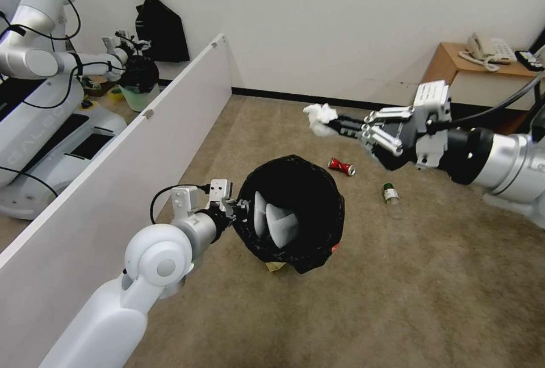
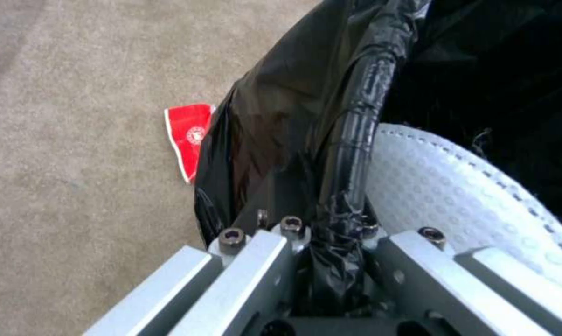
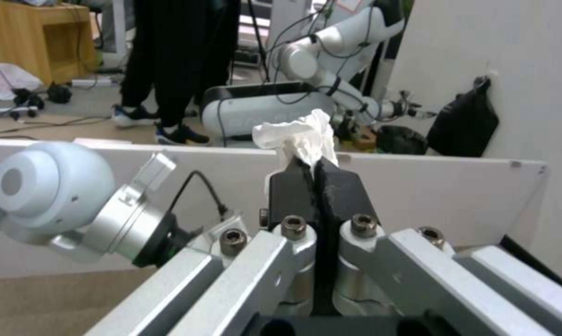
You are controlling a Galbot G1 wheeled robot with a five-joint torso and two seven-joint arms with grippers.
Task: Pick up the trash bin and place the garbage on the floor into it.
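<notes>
The right gripper (image 1: 335,125) has its jaws pressed together on a white tissue wad (image 1: 319,118), which sticks out past the black fingertips (image 3: 306,184). It hangs in the air above the carpeted floor (image 1: 431,277), up and to the right of the trash bin (image 1: 295,209), well apart from it. The left gripper (image 1: 238,209) has its jaws clamped on the bin's left rim, pinching the black bag liner (image 2: 349,154) that wraps it. The bin appears held off the floor and tilted, its mouth facing the head camera. Inside it lie white slippers (image 1: 275,223); in the left wrist view a dimpled white slipper sole (image 2: 455,191) sits just inside the rim.

On the floor beyond the bin lie a crushed red can (image 1: 342,167) and, to its right, a clear bottle with a green cap (image 1: 390,193), the two near each other. A red paper carton (image 2: 190,135) shows beside the bin in the left wrist view, partly hidden by the bag. A white partition board (image 1: 113,186) runs along the robot's left side
</notes>
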